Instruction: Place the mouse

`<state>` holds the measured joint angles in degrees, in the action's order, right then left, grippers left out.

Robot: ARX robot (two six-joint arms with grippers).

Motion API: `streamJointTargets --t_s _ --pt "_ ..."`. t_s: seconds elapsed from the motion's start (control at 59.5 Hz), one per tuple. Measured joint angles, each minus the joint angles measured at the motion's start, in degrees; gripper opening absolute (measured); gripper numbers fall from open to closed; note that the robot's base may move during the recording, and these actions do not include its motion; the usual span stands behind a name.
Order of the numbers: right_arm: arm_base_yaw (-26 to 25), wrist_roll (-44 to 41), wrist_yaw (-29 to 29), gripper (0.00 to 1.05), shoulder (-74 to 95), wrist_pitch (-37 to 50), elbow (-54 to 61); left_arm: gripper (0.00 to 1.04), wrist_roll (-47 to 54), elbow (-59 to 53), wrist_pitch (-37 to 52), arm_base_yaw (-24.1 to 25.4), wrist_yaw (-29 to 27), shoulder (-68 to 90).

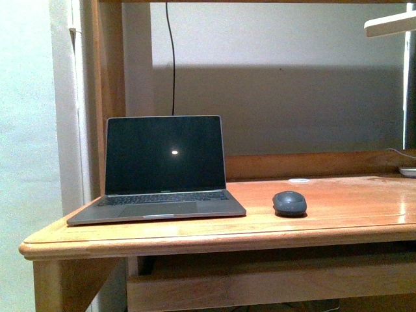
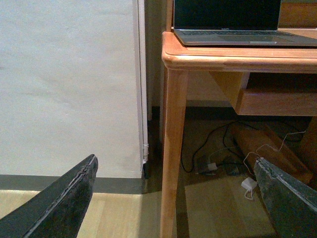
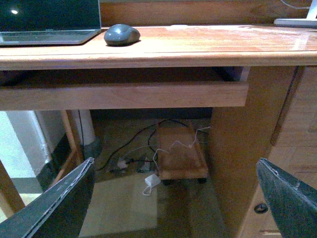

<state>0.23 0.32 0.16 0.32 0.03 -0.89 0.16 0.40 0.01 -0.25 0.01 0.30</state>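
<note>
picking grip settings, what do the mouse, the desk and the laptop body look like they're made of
Mouse: dark grey, looks like matte plastic, smooth dome with only a faint sheen.
Desk: wood, orange-brown with visible grain, glossy varnish judging by the glare on its right side.
Laptop: grey body with an even matte finish, probably metal, though painted plastic can't be ruled out; the screen is glossy, reflecting a light spot.

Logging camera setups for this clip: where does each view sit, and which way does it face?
Front: on the body, level with the wooden desk, facing open grey laptop and dark oval mouse; no arms visible.
Left wrist: low, facing the desk leg; open left hand shows.
Right wrist: low, facing the desk's underside; open right hand shows.
All views share the laptop.
</note>
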Motion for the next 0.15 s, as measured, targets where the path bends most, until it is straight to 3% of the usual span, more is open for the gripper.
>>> streamJointTargets --t_s 0.151 --pt "0.0 0.0 0.0 0.97 0.0 0.0 0.0 0.97 0.0 0.0 0.0 0.0 0.0 0.0"
